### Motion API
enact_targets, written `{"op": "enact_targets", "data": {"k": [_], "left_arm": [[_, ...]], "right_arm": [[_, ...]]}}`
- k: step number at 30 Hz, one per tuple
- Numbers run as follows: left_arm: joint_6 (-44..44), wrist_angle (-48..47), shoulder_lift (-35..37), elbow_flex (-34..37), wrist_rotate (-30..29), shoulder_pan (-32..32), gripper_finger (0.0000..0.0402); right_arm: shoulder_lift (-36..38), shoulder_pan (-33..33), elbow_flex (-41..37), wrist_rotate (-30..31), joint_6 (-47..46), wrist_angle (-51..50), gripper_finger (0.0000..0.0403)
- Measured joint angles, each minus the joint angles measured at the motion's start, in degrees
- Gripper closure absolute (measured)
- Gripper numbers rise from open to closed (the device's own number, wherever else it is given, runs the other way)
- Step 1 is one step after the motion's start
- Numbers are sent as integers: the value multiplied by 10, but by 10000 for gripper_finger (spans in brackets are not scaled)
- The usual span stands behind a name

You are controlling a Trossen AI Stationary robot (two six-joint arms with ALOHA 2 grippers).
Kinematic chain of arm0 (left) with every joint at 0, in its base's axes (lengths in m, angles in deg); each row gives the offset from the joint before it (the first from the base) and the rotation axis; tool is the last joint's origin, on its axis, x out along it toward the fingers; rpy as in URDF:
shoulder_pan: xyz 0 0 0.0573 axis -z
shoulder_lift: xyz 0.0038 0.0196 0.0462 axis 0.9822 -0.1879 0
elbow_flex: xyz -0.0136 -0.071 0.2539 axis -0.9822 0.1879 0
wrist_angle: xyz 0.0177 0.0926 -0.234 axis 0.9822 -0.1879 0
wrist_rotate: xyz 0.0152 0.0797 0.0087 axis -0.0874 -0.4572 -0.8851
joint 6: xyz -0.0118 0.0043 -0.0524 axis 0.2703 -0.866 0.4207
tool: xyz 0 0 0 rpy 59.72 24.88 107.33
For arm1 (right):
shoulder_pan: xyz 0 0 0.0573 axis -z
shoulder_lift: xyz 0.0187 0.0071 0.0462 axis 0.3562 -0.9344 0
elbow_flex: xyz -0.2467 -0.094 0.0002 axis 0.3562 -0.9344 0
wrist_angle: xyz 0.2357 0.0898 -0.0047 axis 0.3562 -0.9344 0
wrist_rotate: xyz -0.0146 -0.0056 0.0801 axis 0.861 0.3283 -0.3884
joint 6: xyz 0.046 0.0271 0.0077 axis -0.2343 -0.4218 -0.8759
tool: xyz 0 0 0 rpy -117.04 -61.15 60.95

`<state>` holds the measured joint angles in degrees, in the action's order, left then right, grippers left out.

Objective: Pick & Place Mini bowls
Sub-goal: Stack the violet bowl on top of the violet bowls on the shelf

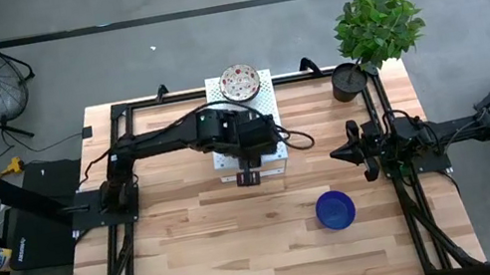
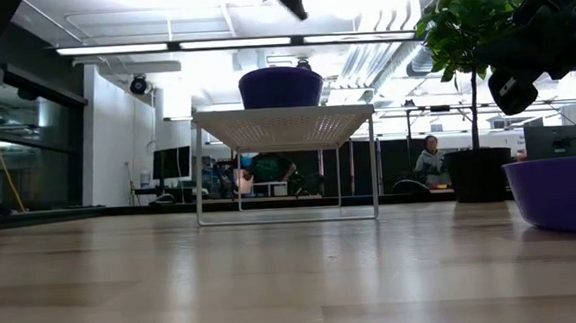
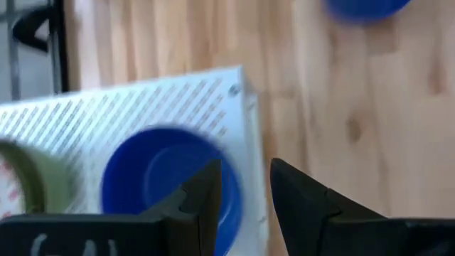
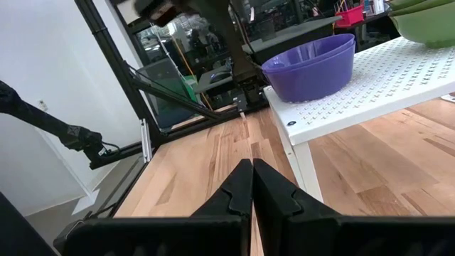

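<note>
A blue mini bowl (image 1: 336, 210) waits a little to the front and right of the desk's (image 1: 195, 257) centre as the right tool (image 1: 340, 154) idles shut at the right edge and the left tool (image 3: 245, 188), parted and empty, hangs over a blue bowl (image 3: 165, 178) on the white rack (image 1: 265, 106) beside a patterned bowl (image 1: 240, 82), where a careless withdrawal could knock it off the rack's edge.

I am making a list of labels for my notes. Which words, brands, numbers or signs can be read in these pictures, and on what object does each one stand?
No text can be read with certainty.
Left gripper: pale marks on its housing, cut off by the picture's edge and blurred, not readable.
Blue bowls, patterned bowl, white perforated rack, plant pot: no writing visible.
Room behind the table: anything written there is too small to read.
</note>
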<state>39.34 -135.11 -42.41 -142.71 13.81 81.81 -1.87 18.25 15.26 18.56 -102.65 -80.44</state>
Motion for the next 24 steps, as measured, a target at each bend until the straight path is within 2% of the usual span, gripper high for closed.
{"op": "enact_targets", "data": {"k": [4, 9, 15, 19, 24], "left_arm": [[-3, 48, 0, 0, 20, 20, 284], [1, 61, 0, 0, 12, 42, 284], [5, 58, 1, 0, -34, 66, 284], [16, 33, 24, -1, -95, 93, 284], [21, 42, 48, 16, -131, 110, 284]], "right_arm": [[0, 0, 0, 0, 0, 0, 402], [0, 0, 0, 0, 0, 0, 402], [0, 0, 0, 0, 0, 0, 402], [0, 0, 0, 0, 0, 0, 402], [0, 0, 0, 0, 0, 0, 402]]}}
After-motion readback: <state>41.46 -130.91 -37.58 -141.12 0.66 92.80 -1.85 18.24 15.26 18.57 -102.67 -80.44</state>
